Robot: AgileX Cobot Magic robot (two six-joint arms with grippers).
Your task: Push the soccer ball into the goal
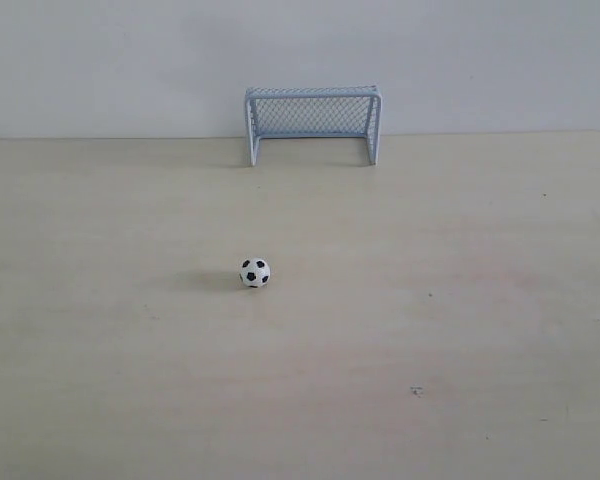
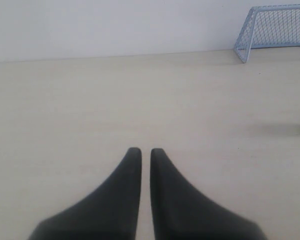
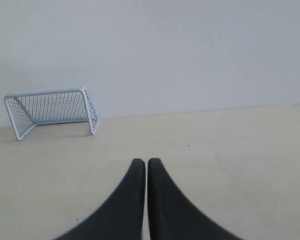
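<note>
On my exterior feed, the goal (image 1: 313, 122) stands at the far edge of the table (image 1: 480, 330), just before the wall (image 1: 100, 60), slightly right of centre. The soccer ball (image 1: 255, 272) lies on the tabletop well in front of the goal, about in line with its left post.

From my left wrist camera, the left gripper (image 2: 145, 150) has table ahead of it. The ball lies off to its side, well apart, and the goal stands farther back beyond the ball. From my right wrist camera, the right gripper (image 3: 146, 161) faces the wall, with the goal ahead and off to 1 side. Neither of the 2 grippers touches ball or goal.
</note>
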